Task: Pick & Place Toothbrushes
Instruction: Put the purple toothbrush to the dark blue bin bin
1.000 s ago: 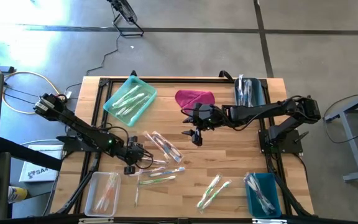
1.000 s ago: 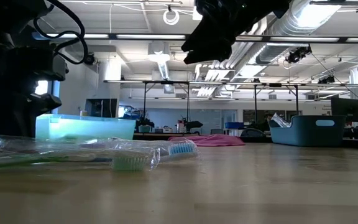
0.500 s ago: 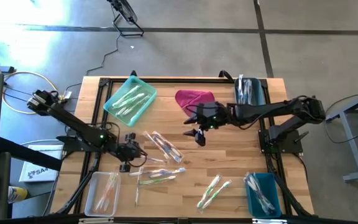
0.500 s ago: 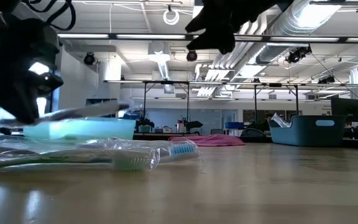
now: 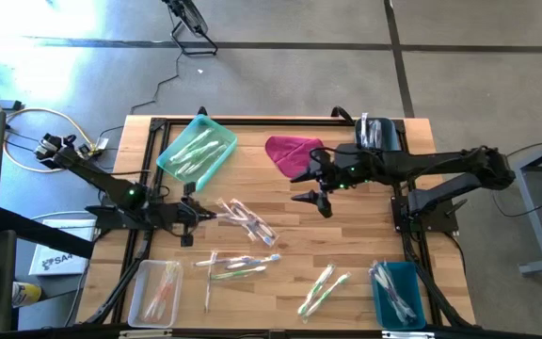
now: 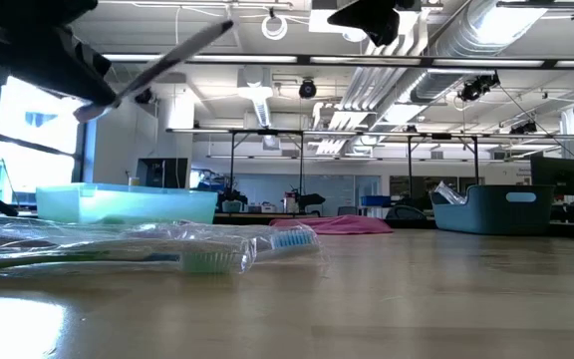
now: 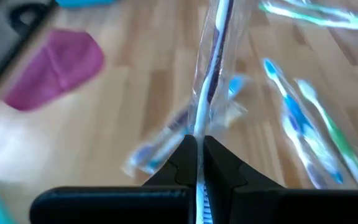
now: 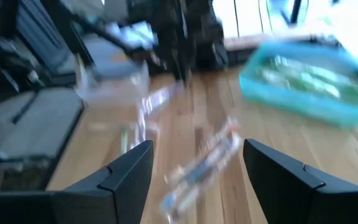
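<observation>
- My left gripper (image 7: 196, 163) is pinched tight on one wrapped toothbrush (image 7: 209, 81), which sticks straight out ahead of the fingertips; a second ago that gripper was down among the loose pile, and now it has lifted clear.
- From the low view the held brush (image 6: 157, 65) hangs tilted well above the table (image 6: 387, 299), so I judge the pick is done and the carry has begun.
- The pile of toothbrushes (image 5: 243, 221) lies just beyond and below the left gripper (image 5: 188, 214); more sit further off toward my right arm's side.
- The light teal tray (image 5: 197, 149) is nearby on the far side of the left gripper; the clear tray (image 5: 160, 290) is on its near side. I cannot tell yet which one this brush belongs in.
- My right gripper (image 5: 322, 200) has pulled back beside the pink cloth (image 5: 293, 151), fingers spread wide and holding nothing, hovering above the table.
- The dark blue bin (image 5: 398, 292) already holds a few brushes.
</observation>
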You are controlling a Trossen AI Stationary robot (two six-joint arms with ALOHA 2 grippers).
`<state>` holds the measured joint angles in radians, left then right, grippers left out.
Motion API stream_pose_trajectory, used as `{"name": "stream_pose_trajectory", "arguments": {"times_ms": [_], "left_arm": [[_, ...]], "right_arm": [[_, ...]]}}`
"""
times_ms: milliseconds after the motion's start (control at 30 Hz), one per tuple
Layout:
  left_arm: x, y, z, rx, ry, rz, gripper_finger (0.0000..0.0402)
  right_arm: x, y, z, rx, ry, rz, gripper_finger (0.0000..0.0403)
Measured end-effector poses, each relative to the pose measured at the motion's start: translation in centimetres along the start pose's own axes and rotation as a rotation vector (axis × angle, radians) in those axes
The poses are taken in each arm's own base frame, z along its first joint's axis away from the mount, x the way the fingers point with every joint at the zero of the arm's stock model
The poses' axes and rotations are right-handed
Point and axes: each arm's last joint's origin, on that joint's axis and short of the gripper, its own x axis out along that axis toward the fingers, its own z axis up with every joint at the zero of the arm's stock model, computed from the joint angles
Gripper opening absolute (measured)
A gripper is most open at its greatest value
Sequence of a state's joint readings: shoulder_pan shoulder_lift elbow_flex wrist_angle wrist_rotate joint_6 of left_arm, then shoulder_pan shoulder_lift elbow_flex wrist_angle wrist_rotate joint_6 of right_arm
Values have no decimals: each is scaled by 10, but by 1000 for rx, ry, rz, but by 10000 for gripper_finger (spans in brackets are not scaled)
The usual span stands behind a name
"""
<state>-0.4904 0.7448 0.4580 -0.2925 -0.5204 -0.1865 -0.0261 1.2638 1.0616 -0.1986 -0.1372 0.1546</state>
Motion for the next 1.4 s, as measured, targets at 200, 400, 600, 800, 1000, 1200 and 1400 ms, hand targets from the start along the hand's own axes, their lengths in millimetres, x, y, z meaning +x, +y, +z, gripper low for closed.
{"name": "stream_pose_trajectory", "arguments": {"times_ms": [200,400,600,800,1000,1200,1400], "left_arm": [[-17,12,7,-36,-115,106,4],[-26,16,16,-108,-220,100,4],[-28,17,23,-125,-289,106,4],[-23,31,25,-204,-294,196,4],[-19,42,28,-263,-299,169,3],[-17,48,29,-288,-305,164,3],[-16,47,29,-282,-296,137,3]], "right_arm": [[-2,-1,-5,6,53,-16,243],[4,-2,-7,7,63,-17,243],[22,-5,-12,8,73,-15,243],[46,-6,-8,-29,-30,37,243],[70,-5,-3,-173,-199,48,243],[94,-11,-4,-197,-330,-21,243],[111,-17,-7,-185,-444,-112,243]]}}
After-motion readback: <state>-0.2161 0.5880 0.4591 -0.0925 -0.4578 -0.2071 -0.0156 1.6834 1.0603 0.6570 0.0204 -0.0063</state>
